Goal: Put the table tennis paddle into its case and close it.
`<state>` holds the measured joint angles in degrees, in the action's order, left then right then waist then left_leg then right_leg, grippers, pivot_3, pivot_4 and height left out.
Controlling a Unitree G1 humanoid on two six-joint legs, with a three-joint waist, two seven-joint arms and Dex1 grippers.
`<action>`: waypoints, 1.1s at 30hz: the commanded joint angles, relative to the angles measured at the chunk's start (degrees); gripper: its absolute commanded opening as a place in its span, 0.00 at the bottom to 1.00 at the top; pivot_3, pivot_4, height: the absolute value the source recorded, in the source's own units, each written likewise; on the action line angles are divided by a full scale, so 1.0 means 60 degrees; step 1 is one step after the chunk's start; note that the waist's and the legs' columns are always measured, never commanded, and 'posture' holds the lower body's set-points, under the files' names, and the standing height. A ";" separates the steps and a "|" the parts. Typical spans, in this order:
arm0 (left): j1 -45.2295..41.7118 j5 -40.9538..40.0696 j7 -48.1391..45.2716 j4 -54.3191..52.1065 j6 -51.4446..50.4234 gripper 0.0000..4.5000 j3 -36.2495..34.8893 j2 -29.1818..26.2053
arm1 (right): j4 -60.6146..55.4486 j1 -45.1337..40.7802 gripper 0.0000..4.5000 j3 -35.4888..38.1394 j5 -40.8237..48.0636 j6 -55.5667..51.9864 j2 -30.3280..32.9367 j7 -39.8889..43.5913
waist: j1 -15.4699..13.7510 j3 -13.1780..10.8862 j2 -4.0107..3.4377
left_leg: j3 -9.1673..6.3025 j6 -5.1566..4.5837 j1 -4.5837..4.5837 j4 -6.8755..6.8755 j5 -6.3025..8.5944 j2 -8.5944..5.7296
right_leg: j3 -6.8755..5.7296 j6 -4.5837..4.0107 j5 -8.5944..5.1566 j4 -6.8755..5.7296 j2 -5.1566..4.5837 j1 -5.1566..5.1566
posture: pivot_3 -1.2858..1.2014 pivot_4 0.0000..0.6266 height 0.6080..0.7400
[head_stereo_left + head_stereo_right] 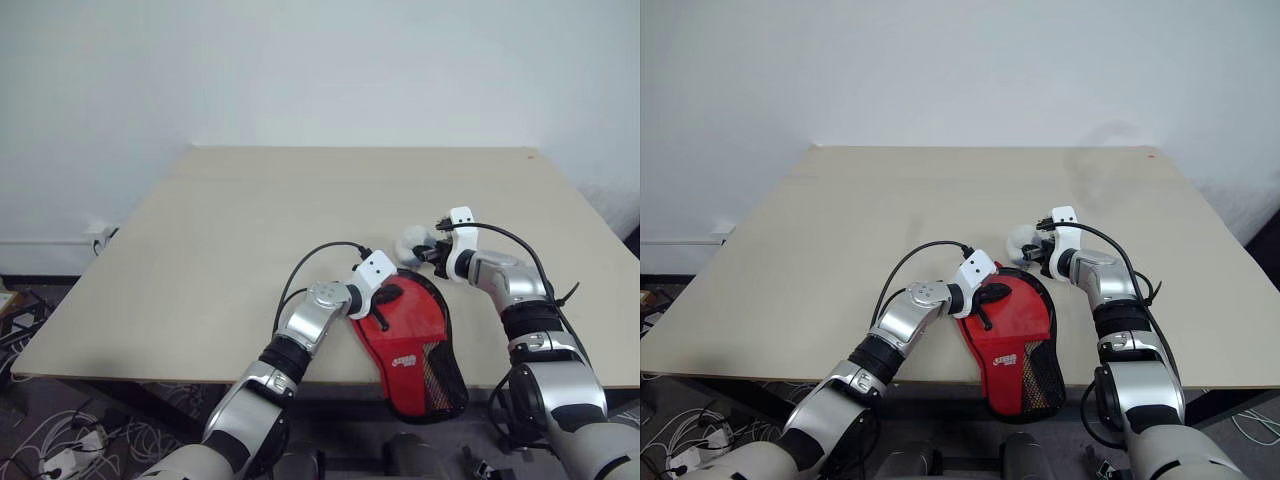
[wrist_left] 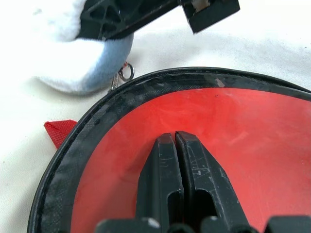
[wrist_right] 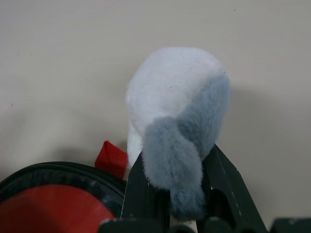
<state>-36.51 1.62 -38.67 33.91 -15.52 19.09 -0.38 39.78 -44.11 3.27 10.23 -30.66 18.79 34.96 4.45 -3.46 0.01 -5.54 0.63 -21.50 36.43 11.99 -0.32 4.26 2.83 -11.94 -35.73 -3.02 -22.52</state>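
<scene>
At the case's [image 1: 412,335] rim, our left tool [image 2: 175,137] presses shut on it while our right tool [image 3: 170,196] pinches the fluffy charm [image 3: 175,121], which could slip or jerk the case off the counter [image 1: 250,220].

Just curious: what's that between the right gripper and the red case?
A white-and-grey fluffy charm, hooked to the case by a small metal ring; right gripper pinches it.
</scene>
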 commanded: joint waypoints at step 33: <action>0.0479 0.0285 -0.0051 0.0547 -0.0394 0.00 0.0271 -0.0036 | -0.5709 0.3547 0.04 -0.0427 -0.0139 -0.0914 0.3644 0.1210 | -0.0134 -0.0008 0.0006 | 0.0001 -0.0012 -0.0022 0.0027 0.0030 -0.0013 | 0.0002 -0.0008 -0.0025 0.0026 -0.0009 0.0001 | 0.52 0.00 1.00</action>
<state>-36.14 1.61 -38.67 33.64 -15.47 19.24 0.44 8.48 -23.10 -1.54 9.59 -36.15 37.83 42.02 3.64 -3.51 0.05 -5.53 0.56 -21.64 36.59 12.17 -0.39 4.27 2.78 -12.09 -35.58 -3.08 -22.52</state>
